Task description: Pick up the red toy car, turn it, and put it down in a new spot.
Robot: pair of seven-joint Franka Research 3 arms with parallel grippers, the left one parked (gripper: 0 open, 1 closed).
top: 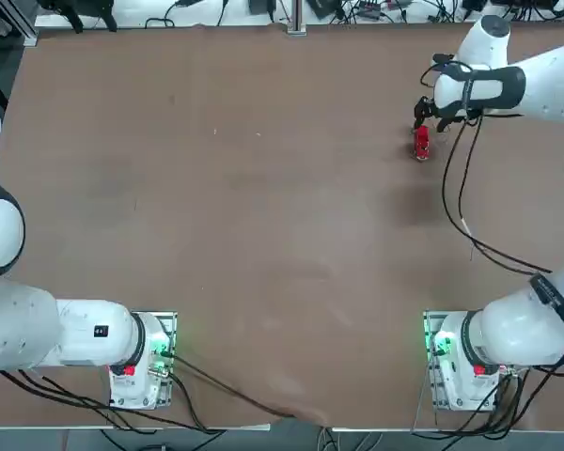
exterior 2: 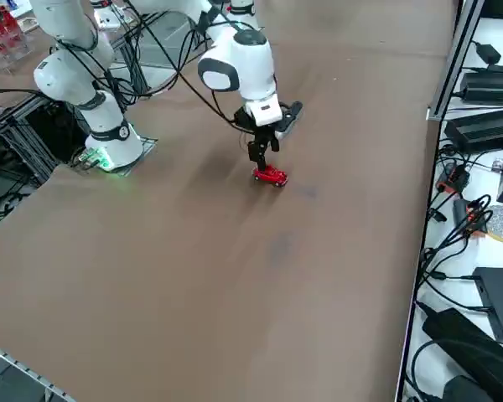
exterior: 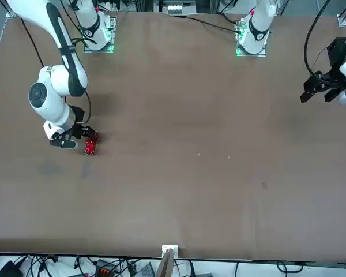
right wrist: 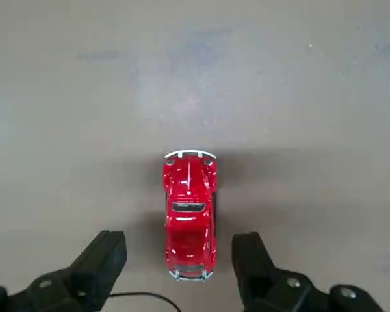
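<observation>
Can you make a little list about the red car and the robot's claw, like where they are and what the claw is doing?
car: red toy car on its wheels on the brown table
place: far part of the table, robot's right side
claw: right gripper above the car, open
fingers: one finger on each side of the car, not touching
held: no

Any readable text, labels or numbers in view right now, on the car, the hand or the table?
None can be read.
Red toy car: no lettering or number shows on its body.
Right hand, open with a finger on each side of the car: no markings visible.
Table: bare brown surface, no signs.
</observation>
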